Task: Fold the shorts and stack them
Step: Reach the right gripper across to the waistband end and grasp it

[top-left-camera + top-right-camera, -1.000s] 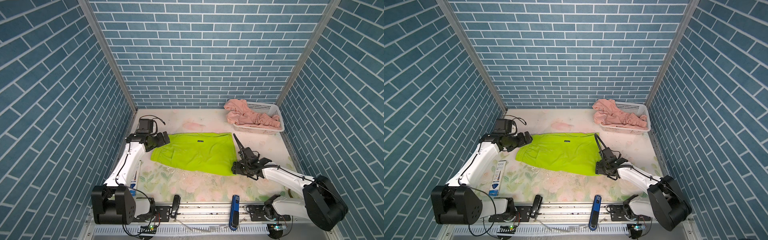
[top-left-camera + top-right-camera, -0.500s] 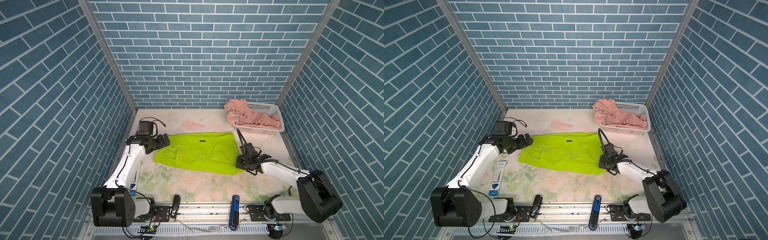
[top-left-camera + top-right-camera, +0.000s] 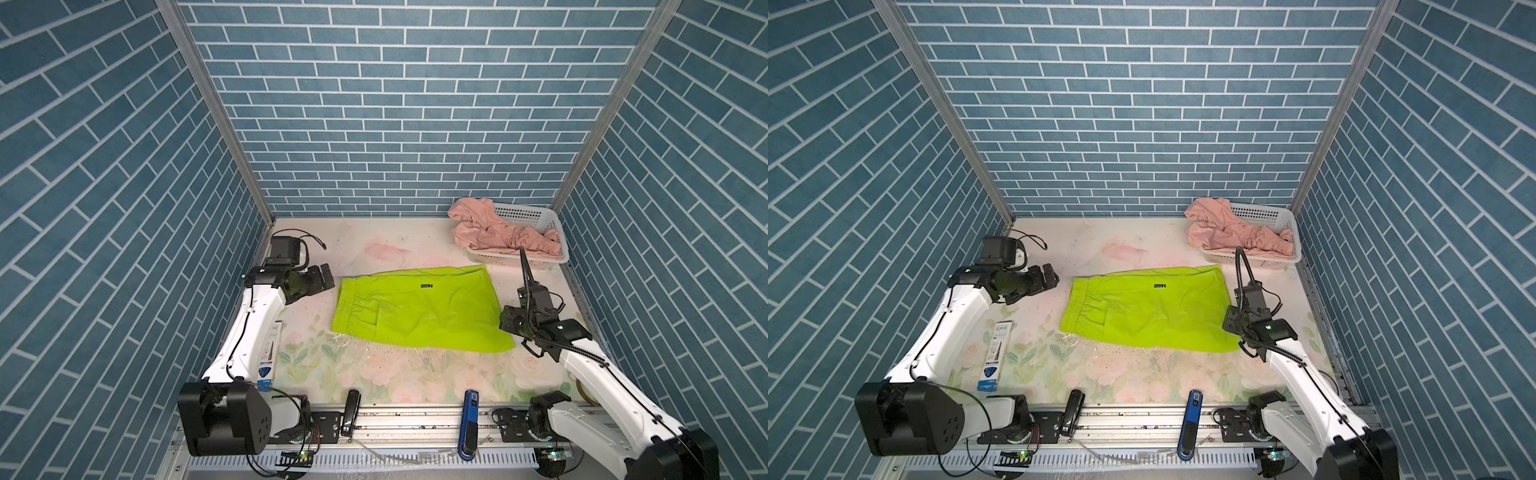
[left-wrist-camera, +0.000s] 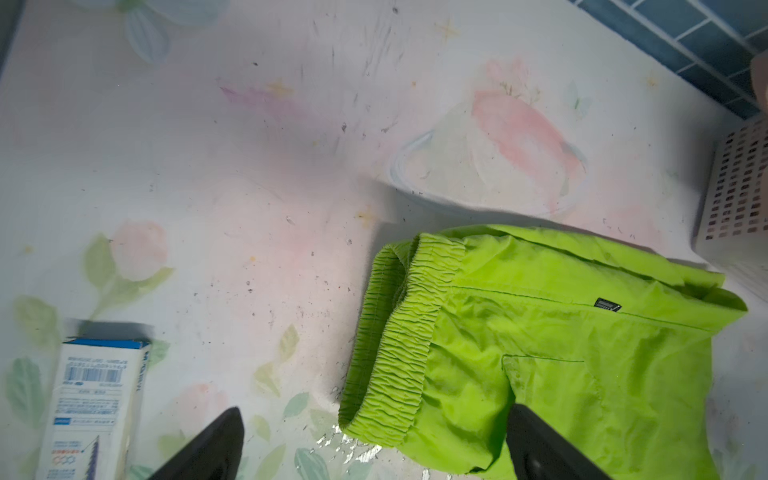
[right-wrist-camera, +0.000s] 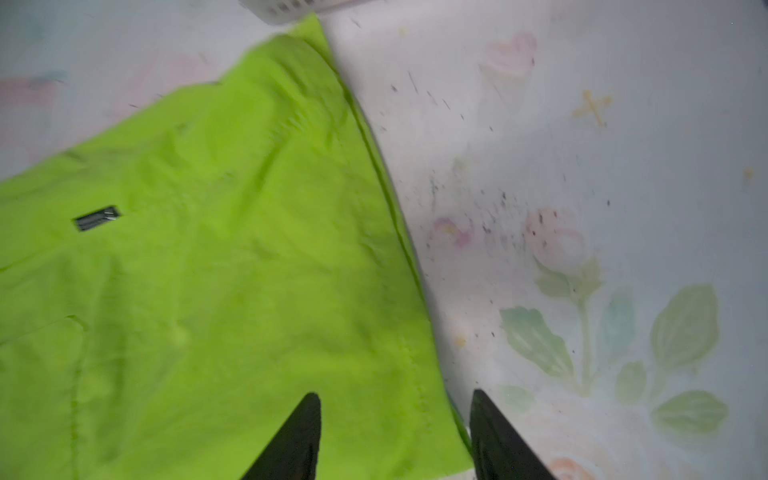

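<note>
In the right wrist view the green shorts (image 5: 208, 270) are blurred and their black label (image 5: 97, 218) unreadable.

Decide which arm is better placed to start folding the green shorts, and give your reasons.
Right, probably. The right gripper stands open astride the leg hem of the green shorts, ready to pinch it. The left gripper, also open, hangs short of the waistband.

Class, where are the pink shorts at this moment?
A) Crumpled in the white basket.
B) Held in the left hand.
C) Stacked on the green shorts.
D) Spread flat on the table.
A: both top views show the pink shorts bunched in the white basket, partly draped over its rim.
</note>
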Controlling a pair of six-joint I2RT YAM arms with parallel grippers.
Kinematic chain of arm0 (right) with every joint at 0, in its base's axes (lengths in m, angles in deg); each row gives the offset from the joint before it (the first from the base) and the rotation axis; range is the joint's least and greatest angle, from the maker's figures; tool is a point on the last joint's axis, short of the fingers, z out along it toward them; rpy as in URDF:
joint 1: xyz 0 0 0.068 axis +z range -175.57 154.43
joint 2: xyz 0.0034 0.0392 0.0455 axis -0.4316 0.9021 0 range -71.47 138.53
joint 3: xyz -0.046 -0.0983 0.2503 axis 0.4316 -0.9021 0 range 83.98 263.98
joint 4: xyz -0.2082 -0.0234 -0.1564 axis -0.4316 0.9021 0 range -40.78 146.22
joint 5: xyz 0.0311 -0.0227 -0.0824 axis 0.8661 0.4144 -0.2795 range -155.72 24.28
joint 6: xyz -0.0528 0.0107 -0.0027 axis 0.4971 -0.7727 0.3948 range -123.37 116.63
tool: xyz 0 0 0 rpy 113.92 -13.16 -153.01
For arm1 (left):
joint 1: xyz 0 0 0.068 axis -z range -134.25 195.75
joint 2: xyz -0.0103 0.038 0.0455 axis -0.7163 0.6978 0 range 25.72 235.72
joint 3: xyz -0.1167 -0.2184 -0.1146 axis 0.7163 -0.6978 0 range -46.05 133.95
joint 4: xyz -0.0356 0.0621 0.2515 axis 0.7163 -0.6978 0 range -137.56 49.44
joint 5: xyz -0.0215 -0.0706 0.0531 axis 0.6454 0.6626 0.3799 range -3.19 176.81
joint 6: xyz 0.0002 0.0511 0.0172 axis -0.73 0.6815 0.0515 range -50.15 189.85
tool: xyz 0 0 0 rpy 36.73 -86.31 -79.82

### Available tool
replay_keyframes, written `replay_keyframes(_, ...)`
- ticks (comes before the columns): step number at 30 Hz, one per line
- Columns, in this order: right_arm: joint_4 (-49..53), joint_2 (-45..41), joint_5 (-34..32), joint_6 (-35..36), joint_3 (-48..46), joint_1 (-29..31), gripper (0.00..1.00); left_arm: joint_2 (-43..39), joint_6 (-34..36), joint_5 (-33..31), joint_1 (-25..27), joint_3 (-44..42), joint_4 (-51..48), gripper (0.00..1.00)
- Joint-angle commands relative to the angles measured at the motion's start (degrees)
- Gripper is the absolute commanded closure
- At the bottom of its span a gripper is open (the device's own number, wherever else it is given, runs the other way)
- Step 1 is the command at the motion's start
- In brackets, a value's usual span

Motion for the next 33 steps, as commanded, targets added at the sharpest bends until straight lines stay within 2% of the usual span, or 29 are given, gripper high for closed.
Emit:
replay_keyframes(1,-4.43,0.33,3.67,8.23,3.8,7.16,0.4,-1.99,1.85,3.03,-6.86,1.98,-3.91,0.0)
replay_keyframes(4,-11.89,8.84,2.56,13.44,7.87,19.62,0.38,-2.82,3.32,5.63,-10.97,2.48,-5.09,0.0)
replay_keyframes(6,-13.06,17.9,-1.63,16.23,14.19,27.23,0.37,-2.49,4.85,7.1,-12.06,2.77,-5.44,0.0)
replay_keyframes(8,-12.92,28.24,-3.99,19.97,22.55,34.71,0.35,-1.63,5.53,11.65,-14.48,3.21,-5.94,0.0)
replay_keyframes(11,-15.26,40.89,-4.94,27.38,32.26,42.25,0.31,-1.62,4.94,18.22,-19.2,2.42,-5.93,0.0)
replay_keyframes(14,-15.33,50.4,-5.26,33.01,40.45,46.74,0.29,-3.35,4.58,18.59,-21.7,1.16,-5.44,0.0)
replay_keyframes(17,-16.39,56.71,-6.31,37.11,45.35,49.49,0.25,-3.89,5.25,16.76,-22.72,1.28,-6.72,0.0)
replay_keyframes(24,-16.38,69.03,-8.58,42.35,54.5,51.17,0.22,-4.26,5.87,17.7,-26.39,-0.89,-6.4,0.0)
replay_keyframes(33,-15.64,79.81,-9.43,45.88,64.4,51.31,0.19,-4.54,5.69,18.53,-26.49,-4.02,-4.58,0.0)
